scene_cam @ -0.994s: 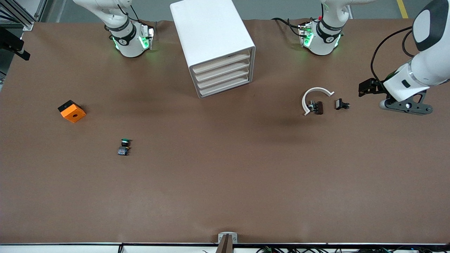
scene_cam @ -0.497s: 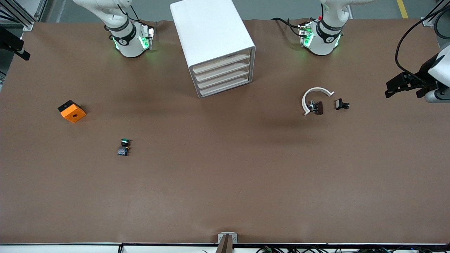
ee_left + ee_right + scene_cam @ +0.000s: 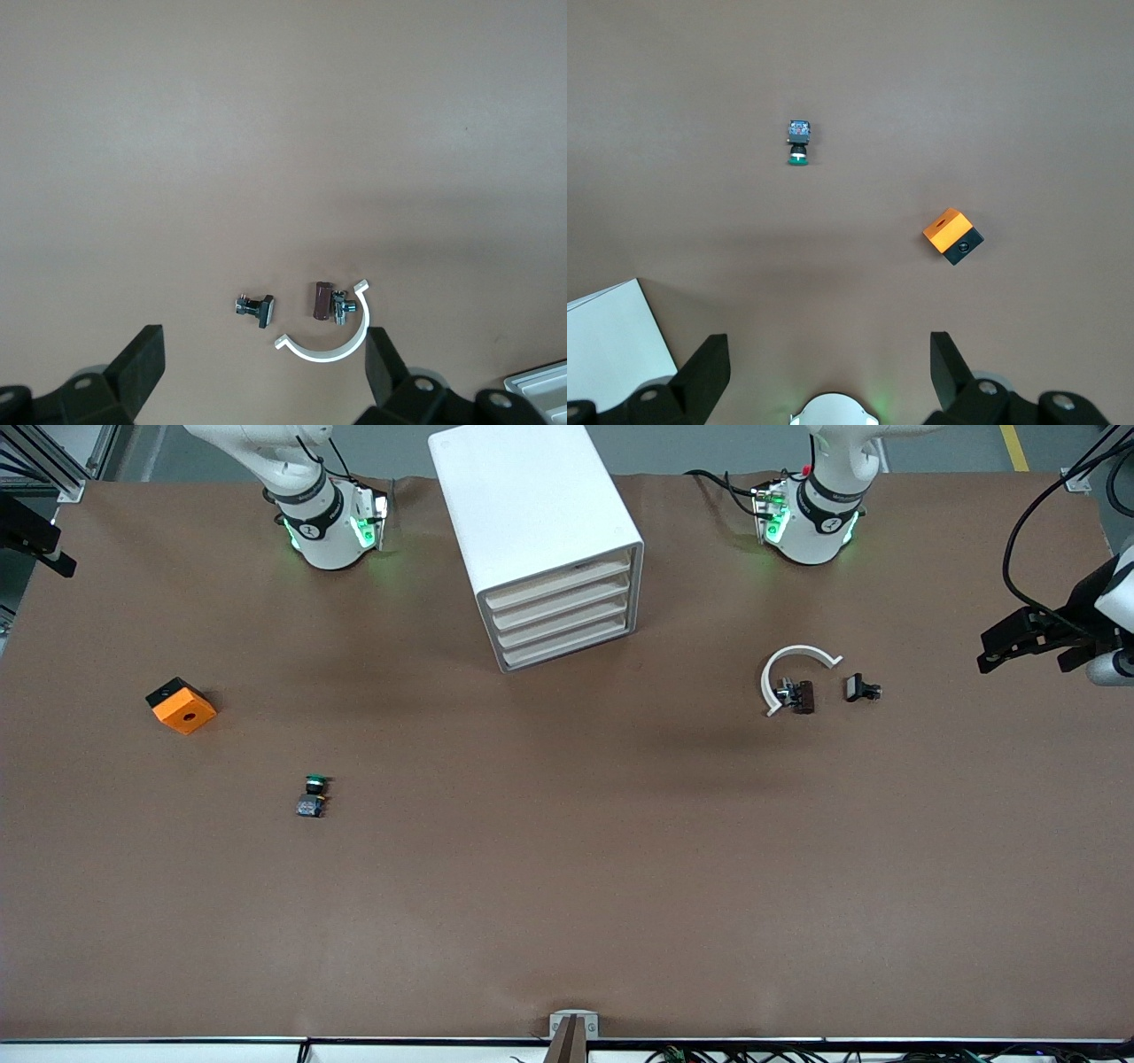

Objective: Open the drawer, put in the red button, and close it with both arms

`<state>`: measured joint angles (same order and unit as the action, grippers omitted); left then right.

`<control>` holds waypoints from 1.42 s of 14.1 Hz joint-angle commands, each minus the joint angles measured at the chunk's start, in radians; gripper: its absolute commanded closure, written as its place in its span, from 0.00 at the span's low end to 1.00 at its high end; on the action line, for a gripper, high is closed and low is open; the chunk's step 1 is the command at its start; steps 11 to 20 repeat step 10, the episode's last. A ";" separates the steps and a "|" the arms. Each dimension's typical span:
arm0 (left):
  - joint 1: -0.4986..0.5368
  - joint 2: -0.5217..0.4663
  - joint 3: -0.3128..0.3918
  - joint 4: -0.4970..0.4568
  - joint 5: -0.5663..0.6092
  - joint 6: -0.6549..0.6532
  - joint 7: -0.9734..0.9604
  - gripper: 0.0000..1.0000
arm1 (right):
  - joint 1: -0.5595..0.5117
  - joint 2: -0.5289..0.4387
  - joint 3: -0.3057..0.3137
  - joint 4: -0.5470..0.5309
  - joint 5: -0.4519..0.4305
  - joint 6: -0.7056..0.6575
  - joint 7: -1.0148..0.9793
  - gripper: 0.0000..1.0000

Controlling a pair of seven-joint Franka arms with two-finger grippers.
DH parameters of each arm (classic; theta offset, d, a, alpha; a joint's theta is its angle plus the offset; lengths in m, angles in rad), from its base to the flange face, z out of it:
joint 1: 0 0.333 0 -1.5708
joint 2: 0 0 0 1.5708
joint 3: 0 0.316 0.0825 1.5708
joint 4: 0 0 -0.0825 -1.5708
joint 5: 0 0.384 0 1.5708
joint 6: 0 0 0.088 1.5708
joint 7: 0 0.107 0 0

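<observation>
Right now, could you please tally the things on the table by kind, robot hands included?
Drawer cabinet: 1
Orange block: 1
Green button: 1
White clip: 1
Small metal parts: 2, brown one, black one
Robot hands, open, raised: 2, left hand, right hand
Total: 8

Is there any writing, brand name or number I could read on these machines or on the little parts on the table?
None can be read.
Right arm's base: a small dark round mark, too small to read.
Left arm's base: the same kind of mark, too small to read.
Drawer cabinet, orange block: no text shows.
</observation>
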<state>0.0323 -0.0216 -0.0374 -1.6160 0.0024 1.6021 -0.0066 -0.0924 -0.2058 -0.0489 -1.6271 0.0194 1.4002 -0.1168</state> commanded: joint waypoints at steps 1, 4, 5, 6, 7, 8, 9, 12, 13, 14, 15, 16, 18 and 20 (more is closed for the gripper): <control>0.004 0.009 -0.004 0.036 0.004 -0.028 -0.004 0.00 | -0.003 -0.004 0.004 0.003 -0.010 -0.009 0.008 0.00; -0.005 0.011 -0.015 0.050 0.011 -0.042 -0.016 0.00 | -0.003 -0.004 0.004 0.003 -0.010 -0.012 0.009 0.00; -0.003 0.011 -0.018 0.057 0.010 -0.045 -0.013 0.00 | -0.003 -0.004 0.004 0.003 -0.010 -0.012 0.009 0.00; -0.002 0.011 -0.018 0.061 0.011 -0.050 -0.013 0.00 | -0.001 -0.004 0.004 0.003 -0.010 -0.012 0.009 0.00; -0.003 0.012 -0.016 0.061 0.013 -0.051 -0.013 0.00 | -0.003 -0.004 0.004 0.003 -0.010 -0.012 0.009 0.00; -0.003 0.012 -0.018 0.061 0.013 -0.050 -0.013 0.00 | -0.001 -0.004 0.004 0.003 -0.010 -0.012 0.009 0.00; -0.003 0.012 -0.016 0.061 0.013 -0.050 -0.013 0.00 | -0.003 -0.004 0.004 0.003 -0.010 -0.012 0.009 0.00; -0.003 0.012 -0.016 0.061 0.008 -0.050 -0.015 0.00 | -0.003 -0.004 0.004 0.003 -0.010 -0.012 0.009 0.00; -0.003 0.012 -0.016 0.061 0.008 -0.050 -0.015 0.00 | -0.003 -0.004 0.004 0.003 -0.010 -0.012 0.009 0.00; -0.003 0.012 -0.016 0.061 0.008 -0.050 -0.015 0.00 | -0.003 -0.004 0.004 0.003 -0.010 -0.012 0.009 0.00; -0.003 0.012 -0.016 0.061 0.008 -0.050 -0.015 0.00 | -0.003 -0.004 0.004 0.003 -0.010 -0.012 0.009 0.00; -0.003 0.012 -0.016 0.061 0.008 -0.050 -0.015 0.00 | -0.003 -0.004 0.004 0.003 -0.010 -0.012 0.009 0.00; -0.003 0.012 -0.016 0.061 0.008 -0.050 -0.015 0.00 | -0.003 -0.004 0.004 0.003 -0.010 -0.012 0.009 0.00; -0.003 0.012 -0.016 0.061 0.008 -0.050 -0.015 0.00 | -0.003 -0.004 0.004 0.003 -0.010 -0.012 0.009 0.00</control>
